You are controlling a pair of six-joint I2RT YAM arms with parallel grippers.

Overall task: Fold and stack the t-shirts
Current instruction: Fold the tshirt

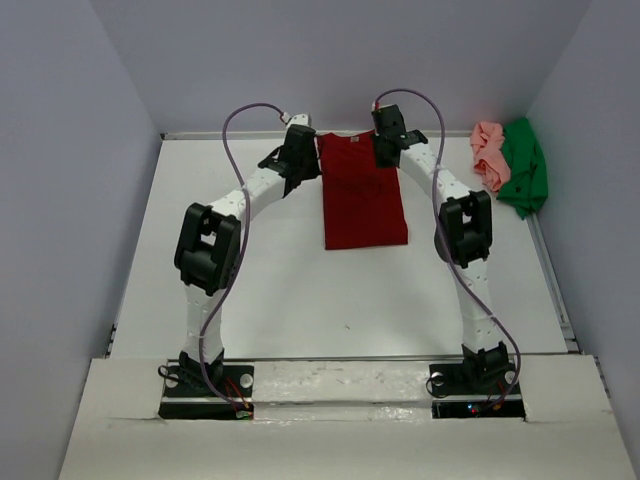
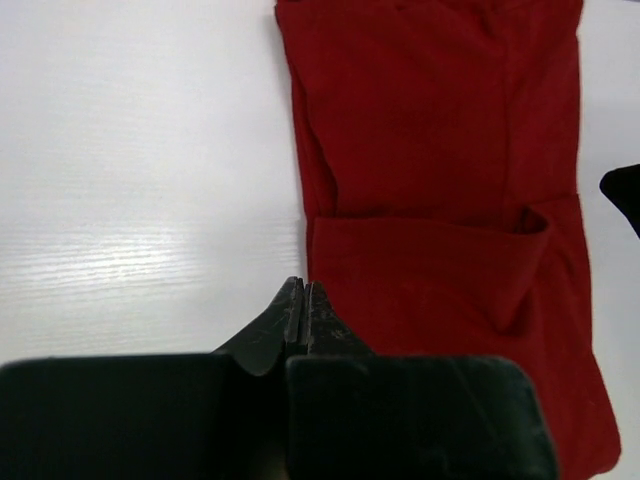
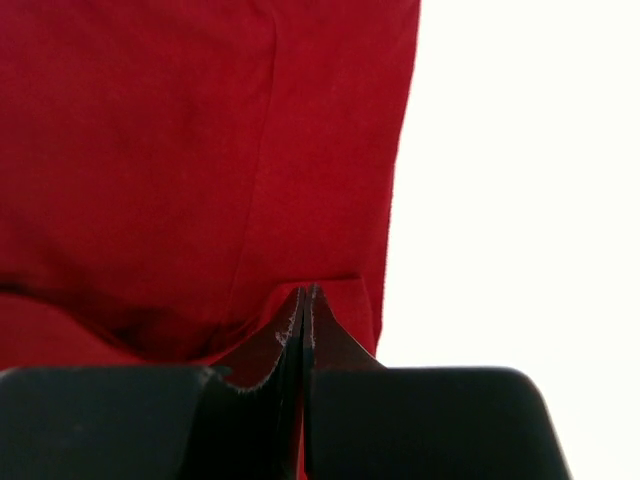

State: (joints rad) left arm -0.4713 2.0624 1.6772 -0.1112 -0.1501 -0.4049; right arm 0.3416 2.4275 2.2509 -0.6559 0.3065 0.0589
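**Top camera:** The red shirt [image 1: 362, 195] lies folded into a long narrow strip at the far middle of the table [image 1: 300, 300]. You have 1 arm at each far corner, the left gripper [image 1: 300, 158] at its left edge and the right gripper [image 1: 388, 145] at its right. The pink shirt [image 1: 489, 155] and green shirt [image 1: 525, 175] sit heaped together at the far right, well apart from the strip and unfolded. Only this view shows those 2 shirts and how both arms bracket the strip. It is too distant to show the jaws.

**Left wrist:** The left gripper [image 2: 303, 300] has its fingers pressed together, tips right at the edge of the red shirt [image 2: 440, 150]. You cannot tell whether any cloth is pinched. This view shows a loose tucked flap across the strip. It could spill open if you drag or lift that side.

**Right wrist:** The right gripper [image 3: 303, 305] also has its fingers together, low on the red shirt [image 3: 180, 150] near its right edge, with lint on 1 finger. A pinch here is not clear either. If you lift on a thin bite the corner may slip out, and an uneven pull between the 2 arms would likely skew the fold.
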